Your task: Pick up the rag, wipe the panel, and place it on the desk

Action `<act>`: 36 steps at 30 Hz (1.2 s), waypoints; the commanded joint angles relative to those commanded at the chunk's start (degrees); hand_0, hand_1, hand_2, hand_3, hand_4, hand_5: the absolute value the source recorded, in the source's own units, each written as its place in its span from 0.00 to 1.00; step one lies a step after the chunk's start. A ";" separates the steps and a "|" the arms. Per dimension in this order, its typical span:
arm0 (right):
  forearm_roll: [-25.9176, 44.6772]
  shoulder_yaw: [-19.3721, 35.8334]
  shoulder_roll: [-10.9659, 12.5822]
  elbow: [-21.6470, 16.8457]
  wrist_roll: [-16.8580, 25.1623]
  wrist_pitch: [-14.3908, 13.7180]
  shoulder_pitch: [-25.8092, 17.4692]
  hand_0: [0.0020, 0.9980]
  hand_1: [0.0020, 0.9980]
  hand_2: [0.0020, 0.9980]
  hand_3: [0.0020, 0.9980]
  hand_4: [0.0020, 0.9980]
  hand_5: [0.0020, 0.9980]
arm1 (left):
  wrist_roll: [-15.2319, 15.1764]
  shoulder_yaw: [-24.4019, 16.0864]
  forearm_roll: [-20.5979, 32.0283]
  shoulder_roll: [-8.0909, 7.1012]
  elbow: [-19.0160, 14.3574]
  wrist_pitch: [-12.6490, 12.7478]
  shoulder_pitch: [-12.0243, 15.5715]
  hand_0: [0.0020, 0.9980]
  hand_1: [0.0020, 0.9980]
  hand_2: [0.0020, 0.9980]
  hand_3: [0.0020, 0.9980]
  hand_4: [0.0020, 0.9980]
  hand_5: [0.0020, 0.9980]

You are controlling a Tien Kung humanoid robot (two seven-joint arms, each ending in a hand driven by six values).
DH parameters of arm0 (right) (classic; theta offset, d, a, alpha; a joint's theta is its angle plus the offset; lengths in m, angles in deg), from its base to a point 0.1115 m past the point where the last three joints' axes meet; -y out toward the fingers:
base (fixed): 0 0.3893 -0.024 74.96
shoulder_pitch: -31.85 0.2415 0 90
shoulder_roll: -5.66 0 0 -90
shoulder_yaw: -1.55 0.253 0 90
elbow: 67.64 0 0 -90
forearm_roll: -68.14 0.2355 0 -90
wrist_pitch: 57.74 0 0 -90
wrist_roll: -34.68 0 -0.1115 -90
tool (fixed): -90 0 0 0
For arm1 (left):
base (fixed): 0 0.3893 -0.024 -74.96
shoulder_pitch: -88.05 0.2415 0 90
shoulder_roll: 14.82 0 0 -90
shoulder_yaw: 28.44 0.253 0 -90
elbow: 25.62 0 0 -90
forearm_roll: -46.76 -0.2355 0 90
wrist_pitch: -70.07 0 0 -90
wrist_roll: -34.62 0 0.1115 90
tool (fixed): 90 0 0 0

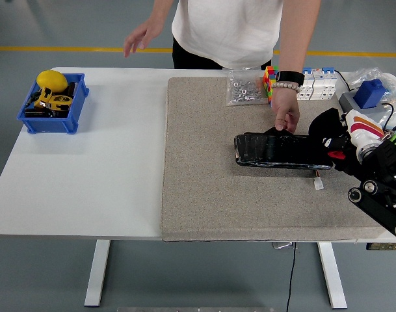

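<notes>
Grey floor with a yellow line runs behind the white worktop (87,169), most of whose right half lies under a rough beige mat (217,188). At the near right, the robot's right arm comes in low, and its right hand (334,133) sits just off the right end of the black panel (279,151). A dark bundle of cloth at that hand looks like the rag (324,122), seemingly bunched in its fingers, though black on black hides the grip; I cannot tell whether the fingers close on it. Soft, light and limp, it should crumple easily and is best pinched by a gathered fold. The panel looks stiff and flat, with a glossy top that may slide on the mat when rubbed. A person's hand (285,117) touches its far edge, perhaps steadying it. Farther off lie a bag of small metal parts (243,88), coloured blocks (270,79), and at far left a blue bin (54,104). No left arm shows.
</notes>
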State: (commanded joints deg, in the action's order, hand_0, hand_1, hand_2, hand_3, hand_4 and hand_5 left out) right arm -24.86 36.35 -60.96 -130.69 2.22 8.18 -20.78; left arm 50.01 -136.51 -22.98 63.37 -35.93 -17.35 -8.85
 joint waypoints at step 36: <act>-1.14 -1.40 -3.64 -3.39 -1.82 1.26 2.04 0.24 0.29 0.34 0.36 0.73 0.00 | 0.01 -0.70 -0.85 -0.41 0.00 -0.05 -0.23 0.69 0.73 0.73 0.61 0.67 0.63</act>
State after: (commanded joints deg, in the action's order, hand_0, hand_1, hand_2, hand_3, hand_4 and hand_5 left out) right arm -26.01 34.95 -64.60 -134.08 0.40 9.44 -18.74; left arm 50.03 -137.22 -23.83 62.96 -35.93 -17.41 -9.07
